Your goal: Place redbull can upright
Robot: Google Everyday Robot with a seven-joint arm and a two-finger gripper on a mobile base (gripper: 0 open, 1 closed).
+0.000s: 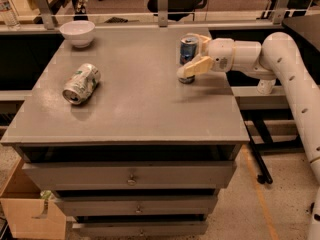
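The redbull can (187, 48) is slim, blue and silver, and stands upright on the grey table (140, 109) near its far right edge. My gripper (190, 54) reaches in from the right on a white arm. Its cream fingers (194, 67) sit on either side of the can, wide open, with the near finger crossing the can's lower front. The can's base rests on the tabletop.
A fatter silver can with a green-and-white label (81, 83) lies on its side at the table's left. A white bowl (77, 32) stands at the far left corner. Drawers are below the tabletop, and a cardboard box (30, 209) is on the floor at lower left.
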